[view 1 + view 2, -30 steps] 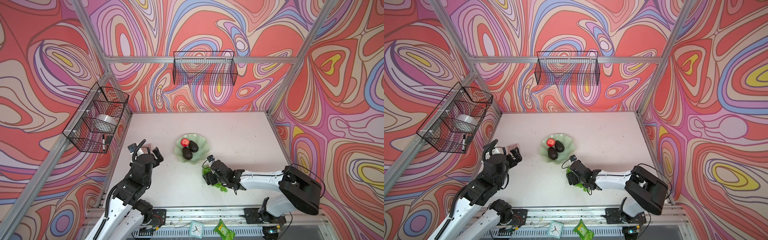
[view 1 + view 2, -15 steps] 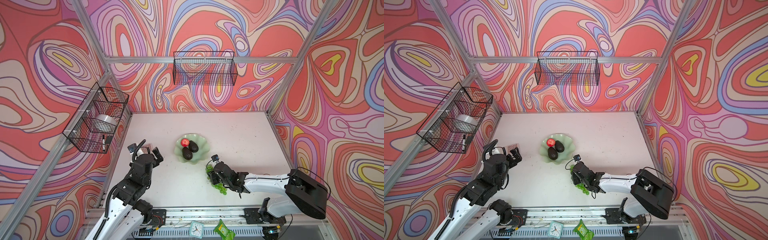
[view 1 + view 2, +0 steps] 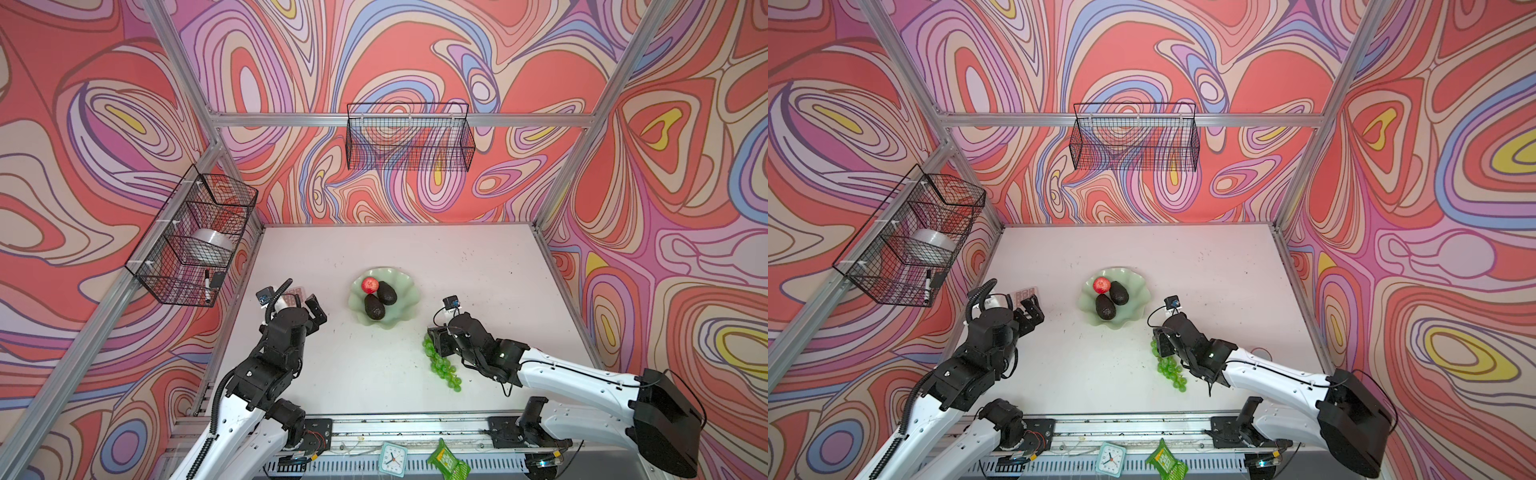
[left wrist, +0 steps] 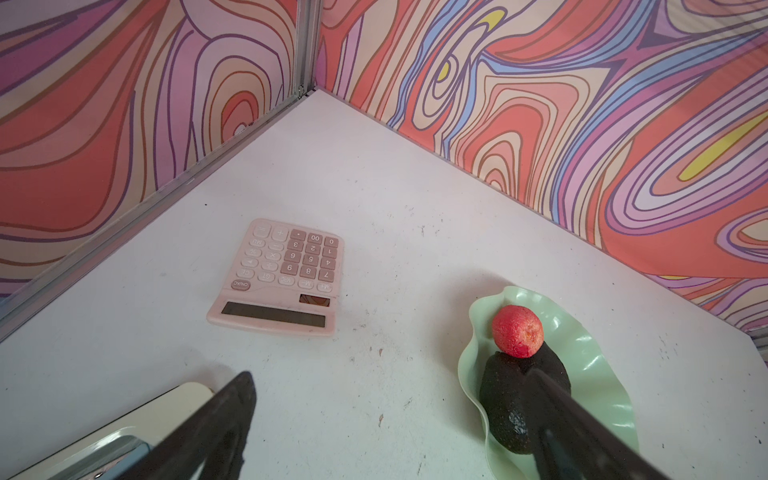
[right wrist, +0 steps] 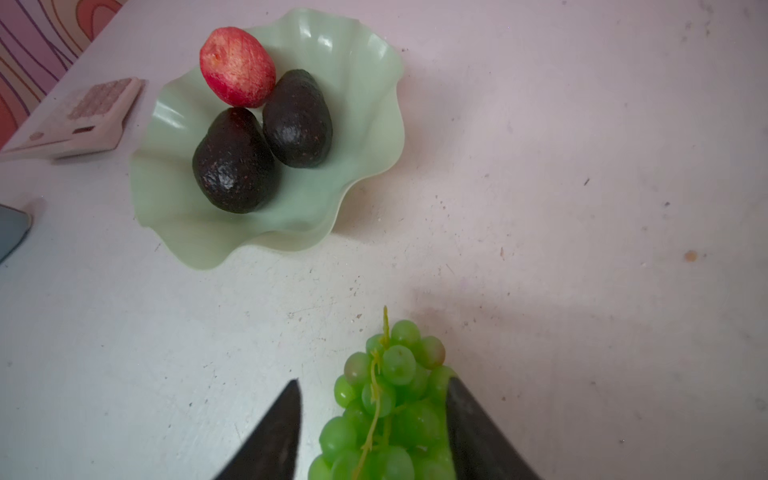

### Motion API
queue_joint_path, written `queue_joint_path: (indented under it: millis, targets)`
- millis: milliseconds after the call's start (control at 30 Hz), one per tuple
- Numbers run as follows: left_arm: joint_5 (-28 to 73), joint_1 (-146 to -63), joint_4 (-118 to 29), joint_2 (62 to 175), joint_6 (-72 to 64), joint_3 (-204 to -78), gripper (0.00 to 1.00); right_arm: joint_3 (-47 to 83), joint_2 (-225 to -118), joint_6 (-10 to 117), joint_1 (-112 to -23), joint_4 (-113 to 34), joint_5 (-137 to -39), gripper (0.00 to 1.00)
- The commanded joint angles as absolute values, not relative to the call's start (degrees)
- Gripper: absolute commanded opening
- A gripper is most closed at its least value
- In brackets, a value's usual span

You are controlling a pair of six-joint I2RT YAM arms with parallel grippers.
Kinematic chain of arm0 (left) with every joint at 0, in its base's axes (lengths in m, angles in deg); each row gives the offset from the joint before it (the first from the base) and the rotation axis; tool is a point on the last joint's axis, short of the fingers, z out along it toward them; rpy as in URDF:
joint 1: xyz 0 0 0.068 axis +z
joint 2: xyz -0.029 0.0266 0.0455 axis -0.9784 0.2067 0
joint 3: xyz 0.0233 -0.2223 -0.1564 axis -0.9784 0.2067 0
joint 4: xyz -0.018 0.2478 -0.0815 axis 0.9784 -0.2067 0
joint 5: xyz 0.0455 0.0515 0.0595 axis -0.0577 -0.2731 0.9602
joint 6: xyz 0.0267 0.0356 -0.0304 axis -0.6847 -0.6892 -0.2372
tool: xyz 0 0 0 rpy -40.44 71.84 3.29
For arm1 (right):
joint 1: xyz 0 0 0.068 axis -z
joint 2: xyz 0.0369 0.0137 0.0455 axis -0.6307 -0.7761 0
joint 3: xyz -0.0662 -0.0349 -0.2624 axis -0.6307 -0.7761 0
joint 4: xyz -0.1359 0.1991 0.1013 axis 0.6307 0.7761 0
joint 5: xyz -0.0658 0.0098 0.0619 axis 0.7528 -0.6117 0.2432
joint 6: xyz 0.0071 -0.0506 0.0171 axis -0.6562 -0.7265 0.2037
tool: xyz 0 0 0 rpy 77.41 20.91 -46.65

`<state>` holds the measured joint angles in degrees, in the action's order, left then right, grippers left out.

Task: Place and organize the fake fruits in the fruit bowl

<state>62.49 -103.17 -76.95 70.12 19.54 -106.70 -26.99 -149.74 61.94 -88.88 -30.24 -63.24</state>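
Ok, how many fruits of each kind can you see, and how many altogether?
Avocados: 2
Apple: 1
Grapes: 1 bunch
Total: 4

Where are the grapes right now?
In both top views the grapes lie on the table, lower right of the bowl, just below the open right hand.

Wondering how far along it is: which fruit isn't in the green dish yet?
The green grapes, on the table by the right hand; the apple and both avocados sit in the dish.
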Motion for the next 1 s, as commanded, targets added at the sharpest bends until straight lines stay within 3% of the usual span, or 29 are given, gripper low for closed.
queue_joint_path:
  millis: [0,133,433,567,800,967]
  targets:
    - [63.3,-102.7,-78.8,69.7,19.7,-107.1,1.0,-26.4,-153.0,63.7,-88.6,-25.1,-65.4,0.83]
    - [63.7,-102.7,-79.1,69.3,19.6,-107.0,1.0,-27.8,-155.1,66.0,-88.8,-25.3,-65.9,0.91]
    - [63.6,-102.7,-78.9,69.7,19.8,-106.8,1.0,-29.2,-160.8,69.4,-89.7,-30.4,-64.7,0.85]
    - [63.7,-102.7,-78.8,69.6,19.6,-106.9,1.0,-29.3,-162.9,70.6,-90.0,-32.4,-64.2,0.75]
    - [63.8,-102.7,-79.0,69.5,19.4,-107.2,1.0,-29.2,-164.2,71.4,-90.1,-34.1,-63.8,0.47]
    - [64.1,-102.7,-79.0,69.5,19.3,-107.2,1.0,-28.9,-160.6,71.7,-90.0,-33.2,-62.1,0.38]
